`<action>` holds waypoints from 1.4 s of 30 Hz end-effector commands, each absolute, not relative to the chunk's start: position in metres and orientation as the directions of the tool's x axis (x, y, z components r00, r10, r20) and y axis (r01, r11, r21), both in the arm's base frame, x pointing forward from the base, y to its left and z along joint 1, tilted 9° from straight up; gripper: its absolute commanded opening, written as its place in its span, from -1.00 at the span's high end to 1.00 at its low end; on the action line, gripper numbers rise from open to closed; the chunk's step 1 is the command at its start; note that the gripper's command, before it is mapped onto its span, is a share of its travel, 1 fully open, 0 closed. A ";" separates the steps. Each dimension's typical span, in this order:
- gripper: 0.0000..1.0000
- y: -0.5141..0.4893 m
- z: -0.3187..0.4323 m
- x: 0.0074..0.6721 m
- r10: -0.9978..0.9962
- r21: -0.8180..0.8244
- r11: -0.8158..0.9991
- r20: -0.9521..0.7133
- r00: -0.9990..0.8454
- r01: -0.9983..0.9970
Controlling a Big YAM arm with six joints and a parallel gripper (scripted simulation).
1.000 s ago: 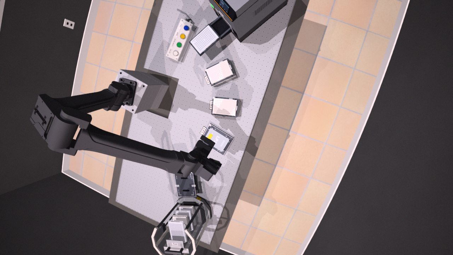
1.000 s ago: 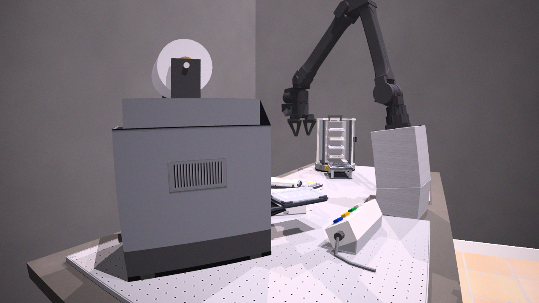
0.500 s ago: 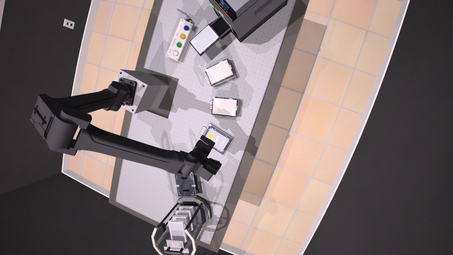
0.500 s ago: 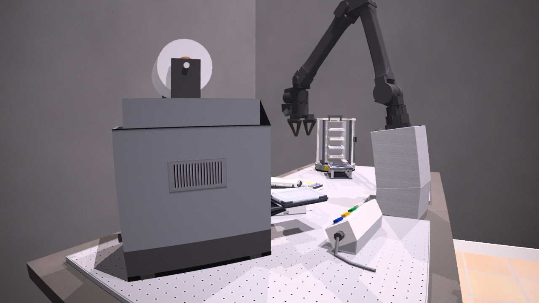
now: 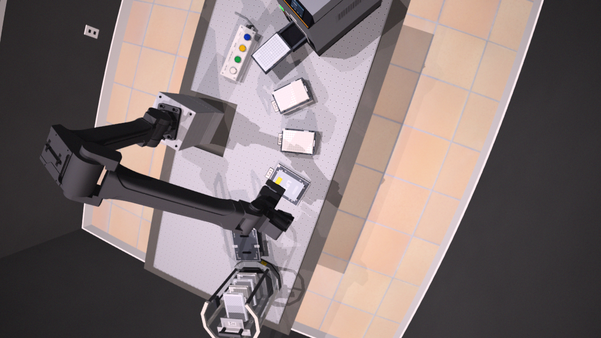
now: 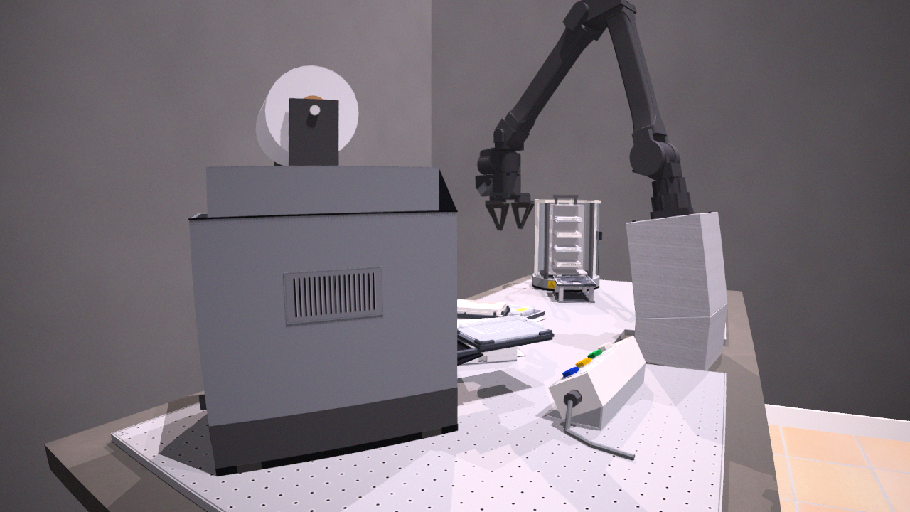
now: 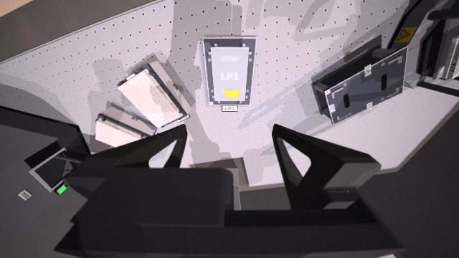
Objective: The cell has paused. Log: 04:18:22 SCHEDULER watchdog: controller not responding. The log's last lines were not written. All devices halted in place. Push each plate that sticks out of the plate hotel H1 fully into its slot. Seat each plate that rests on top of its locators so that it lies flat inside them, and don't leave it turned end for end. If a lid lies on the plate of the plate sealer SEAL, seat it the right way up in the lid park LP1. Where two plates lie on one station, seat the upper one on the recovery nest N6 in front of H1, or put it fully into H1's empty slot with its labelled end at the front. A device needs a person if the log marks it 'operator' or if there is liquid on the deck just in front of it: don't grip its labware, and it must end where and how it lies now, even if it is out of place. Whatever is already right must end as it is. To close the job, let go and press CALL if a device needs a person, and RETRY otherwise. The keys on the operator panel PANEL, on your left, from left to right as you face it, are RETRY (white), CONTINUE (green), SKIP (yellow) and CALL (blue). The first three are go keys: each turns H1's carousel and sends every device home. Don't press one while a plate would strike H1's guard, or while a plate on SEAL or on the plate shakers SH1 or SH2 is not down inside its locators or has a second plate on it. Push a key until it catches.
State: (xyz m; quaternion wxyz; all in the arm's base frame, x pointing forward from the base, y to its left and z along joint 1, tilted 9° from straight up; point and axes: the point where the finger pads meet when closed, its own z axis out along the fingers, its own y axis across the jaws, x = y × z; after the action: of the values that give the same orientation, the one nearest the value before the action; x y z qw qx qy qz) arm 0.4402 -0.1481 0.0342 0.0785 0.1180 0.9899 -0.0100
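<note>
My gripper (image 7: 229,128) (image 6: 509,216) is open and empty. It hangs high above the deck, between the lid park LP1 and the nest N6. A pale lid with a yellow mark (image 7: 229,73) lies flat inside LP1's frame (image 5: 289,185). The nest N6 (image 7: 366,86) is dark and carries no plate; it stands in front of the hotel H1 (image 5: 239,294). H1 holds several plates in its slots (image 6: 566,244). Two white plates sit on the shakers (image 5: 291,96) (image 5: 298,141). A white plate lies on the sealer's tray (image 5: 271,52).
The sealer SEAL (image 6: 324,305) is a tall grey box at the far end of the deck. The panel PANEL (image 5: 238,52), with blue, yellow, green and white keys, lies beside it. The arm's grey pedestal (image 5: 197,124) stands at the deck's edge.
</note>
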 end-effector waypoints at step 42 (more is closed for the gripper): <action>-1.00 -0.034 0.039 0.432 -0.066 -0.054 0.997 -0.189 -0.980 -0.057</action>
State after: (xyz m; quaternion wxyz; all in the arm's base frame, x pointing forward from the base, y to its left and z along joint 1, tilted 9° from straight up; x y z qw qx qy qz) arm 0.4277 -0.0445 0.0292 0.0777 -0.0396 0.9960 -0.0211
